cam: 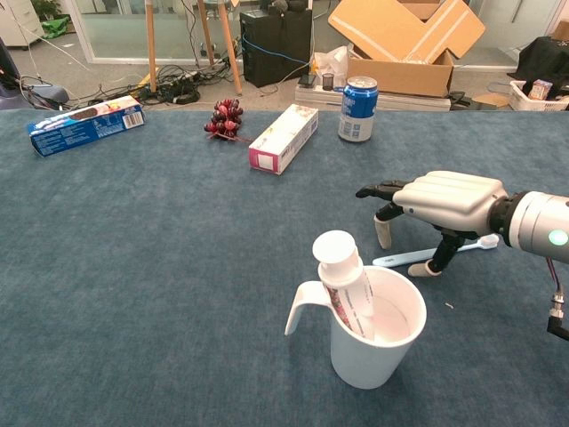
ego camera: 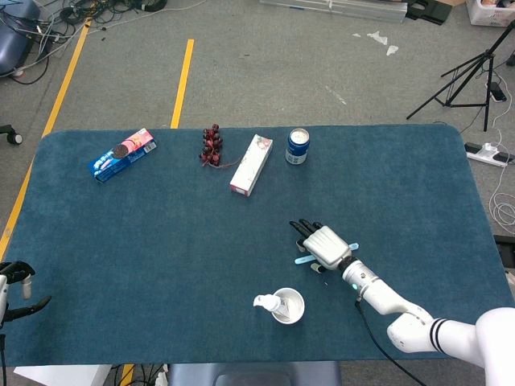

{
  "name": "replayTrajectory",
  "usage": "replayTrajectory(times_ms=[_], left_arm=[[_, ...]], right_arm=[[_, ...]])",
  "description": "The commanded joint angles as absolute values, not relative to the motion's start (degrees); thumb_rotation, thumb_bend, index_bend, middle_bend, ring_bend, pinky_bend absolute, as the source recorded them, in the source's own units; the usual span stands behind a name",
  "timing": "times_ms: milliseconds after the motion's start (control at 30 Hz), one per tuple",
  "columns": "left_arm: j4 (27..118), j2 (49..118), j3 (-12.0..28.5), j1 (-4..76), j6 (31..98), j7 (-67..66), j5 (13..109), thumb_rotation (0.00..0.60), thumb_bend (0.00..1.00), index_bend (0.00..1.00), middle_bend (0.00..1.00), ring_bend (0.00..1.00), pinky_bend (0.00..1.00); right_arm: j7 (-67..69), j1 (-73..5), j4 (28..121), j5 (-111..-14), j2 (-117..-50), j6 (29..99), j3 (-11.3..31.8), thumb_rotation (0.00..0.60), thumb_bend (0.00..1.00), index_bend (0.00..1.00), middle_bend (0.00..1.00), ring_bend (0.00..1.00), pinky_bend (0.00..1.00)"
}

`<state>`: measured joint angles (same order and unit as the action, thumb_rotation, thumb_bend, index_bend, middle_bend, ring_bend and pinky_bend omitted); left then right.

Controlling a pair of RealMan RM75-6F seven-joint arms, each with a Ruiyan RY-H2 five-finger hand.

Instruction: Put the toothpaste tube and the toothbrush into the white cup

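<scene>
Hovering palm-down over the toothbrush (cam: pixel 418 256), right hand (cam: pixel 442 204) holding nothing, fingers spread and arched, thumb tip down on the cloth just beside the handle. Lying flat on the blue tabletop (ego camera: pixel 145 241), toward the front edge and right of centre, just behind the white cup (cam: pixel 373 329). Standing cap-up inside that cup, leaning on its left wall: toothpaste tube (cam: pixel 345 283). Hovering over the front-left corner, left hand (ego camera: pixel 14 285), dark fingers apart around nothing. Lined along the far edge: biscuit pack (ego camera: pixel 121 154), grapes (ego camera: pixel 212 145), pink-ended carton (ego camera: pixel 251 165), blue can (ego camera: pixel 298 146).
</scene>
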<state>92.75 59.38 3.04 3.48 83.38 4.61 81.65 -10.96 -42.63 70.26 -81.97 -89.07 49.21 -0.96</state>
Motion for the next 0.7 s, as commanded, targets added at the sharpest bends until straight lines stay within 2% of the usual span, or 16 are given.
replayTrajectory(times_ms=[33,700], left_arm=[[92.8,59.4,3.1,3.5,83.4,4.7,81.6,0.6,0.0,0.78,0.45,0.36,0.4],[92.8,59.2,3.1,3.4,83.4,4.9,81.5,0.6,0.0,0.77,0.45,0.36,0.4]], right_arm=[[-10.8,-42.6,70.1,-82.0,-89.2,49.0,-0.8,0.6,0.15,0.46,0.0,0.0,0.24],[-11.4,-42.8,69.5,-81.2,-89.4,46.4,0.0,0.6,0.21,0.5,0.0,0.0,0.24]])
